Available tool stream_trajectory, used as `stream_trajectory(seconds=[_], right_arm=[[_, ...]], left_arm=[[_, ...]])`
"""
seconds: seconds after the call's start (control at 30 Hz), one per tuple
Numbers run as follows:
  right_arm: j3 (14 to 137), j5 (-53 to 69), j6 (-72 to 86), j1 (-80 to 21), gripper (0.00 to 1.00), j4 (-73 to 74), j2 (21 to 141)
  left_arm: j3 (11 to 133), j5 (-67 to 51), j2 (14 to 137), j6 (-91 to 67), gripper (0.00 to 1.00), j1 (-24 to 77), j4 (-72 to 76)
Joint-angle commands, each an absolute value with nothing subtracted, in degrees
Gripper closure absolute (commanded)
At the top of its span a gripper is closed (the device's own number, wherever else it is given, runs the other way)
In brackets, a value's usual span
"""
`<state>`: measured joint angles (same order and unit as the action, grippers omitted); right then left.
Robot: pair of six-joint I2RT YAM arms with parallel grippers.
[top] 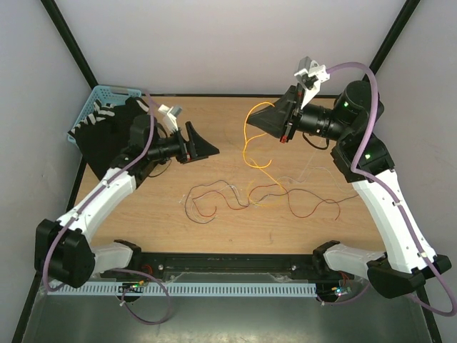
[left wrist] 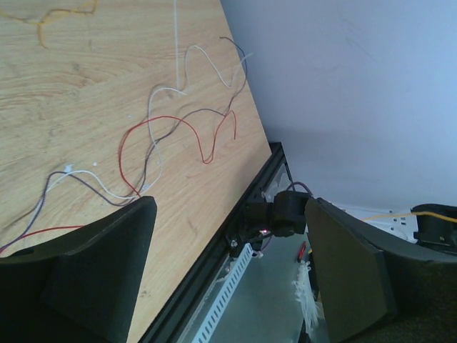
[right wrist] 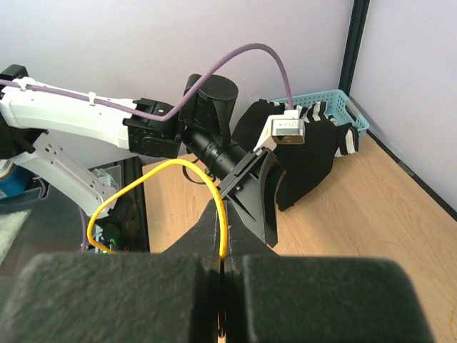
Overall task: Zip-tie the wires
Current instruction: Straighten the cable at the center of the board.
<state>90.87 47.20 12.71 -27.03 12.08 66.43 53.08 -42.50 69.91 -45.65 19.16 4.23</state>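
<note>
My right gripper (top: 251,118) is shut on a yellow wire (top: 248,146) and holds it raised above the far middle of the table; the wire loops out of the closed fingertips in the right wrist view (right wrist: 223,221). Its lower end lies among thin red, dark and white wires (top: 235,200) spread across the table's middle, which also show in the left wrist view (left wrist: 164,136). My left gripper (top: 213,148) is open and empty, raised at the table's left and facing the right gripper (left wrist: 228,236). A thin clear zip tie (top: 303,175) seems to lie at the right, hard to make out.
A blue basket (top: 96,107) with black-and-white cloth stands at the far left corner, a black cloth (top: 107,143) beside it. A black rail (top: 228,263) and white slotted duct (top: 214,289) run along the near edge. White walls enclose the table.
</note>
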Motion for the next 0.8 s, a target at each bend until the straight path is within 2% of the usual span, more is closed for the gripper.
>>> stream_trajectory(seconds=[0.0,0.17,0.6,0.77], right_arm=[[90.0,48.3,13.2,-27.3,1.0,10.0,65.3],[89.7,48.5,13.4,-27.2,1.0,9.2,64.9],[89.0,48.0,12.5,-27.3,1.0,8.9,64.3],[88.9,47.7,12.4,-27.3,1.0,8.9,64.4]], left_arm=[[55.8,-43.8,71.4,-46.5,0.13,21.8,8.6],[56.9,-44.1,74.2,-47.6,0.13,24.3,10.0],[58.7,-45.2,78.6,-47.6,0.23,28.2,11.8],[59.1,-45.5,79.4,-47.4,0.24,29.8,11.9]])
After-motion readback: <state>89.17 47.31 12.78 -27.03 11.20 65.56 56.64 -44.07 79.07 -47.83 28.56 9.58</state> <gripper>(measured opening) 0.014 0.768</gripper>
